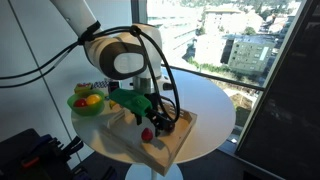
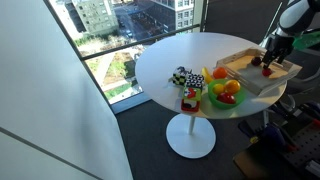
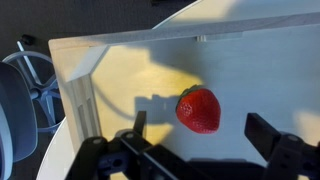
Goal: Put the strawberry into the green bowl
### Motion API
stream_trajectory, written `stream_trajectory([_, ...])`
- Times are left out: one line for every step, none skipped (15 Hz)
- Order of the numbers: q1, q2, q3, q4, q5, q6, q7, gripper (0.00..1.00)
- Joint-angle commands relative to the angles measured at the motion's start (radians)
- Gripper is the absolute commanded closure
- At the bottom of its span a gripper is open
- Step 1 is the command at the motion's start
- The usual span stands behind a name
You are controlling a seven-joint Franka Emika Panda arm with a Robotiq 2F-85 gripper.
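Note:
The strawberry is bright red with a green top. It lies on the floor of the light wooden tray. My gripper is open, with one finger on each side of the strawberry, just above it and not touching. In both exterior views the gripper hangs over the tray, with the strawberry under it. The green bowl stands beside the tray on the round white table and holds orange, yellow and red fruit.
The wooden tray has raised walls around the strawberry. A checkered toy and a small red item lie next to the bowl. The table's edge and a large window are close by.

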Motion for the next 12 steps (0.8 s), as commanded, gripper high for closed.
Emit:
stream_trajectory([-0.029,0.045,0.028,0.035,0.020,0.027,-0.047,0.00])
stream_trajectory([-0.031,0.054,0.033,0.040,0.019,0.033,-0.051,0.00])
stream_trajectory([-0.034,0.062,0.037,0.044,0.020,0.037,-0.056,0.00])
stream_trajectory([-0.037,0.070,0.042,0.048,0.020,0.042,-0.060,0.00])
stream_trajectory([-0.040,0.077,0.046,0.052,0.021,0.045,-0.063,0.00])
stream_trajectory([-0.043,0.083,0.050,0.055,0.021,0.048,-0.064,0.00])
stream_trajectory([-0.047,0.087,0.054,0.056,0.021,0.049,-0.066,0.00])
stream_trajectory([-0.048,0.090,0.055,0.059,0.019,0.047,-0.066,0.00])
stream_trajectory([-0.050,0.094,0.057,0.061,0.019,0.046,-0.067,0.00])
stream_trajectory([-0.052,0.097,0.059,0.062,0.019,0.045,-0.068,0.00])
stream_trajectory([-0.052,0.099,0.060,0.063,0.019,0.045,-0.068,0.00])
stream_trajectory([-0.054,0.101,0.062,0.063,0.019,0.044,-0.069,0.00])
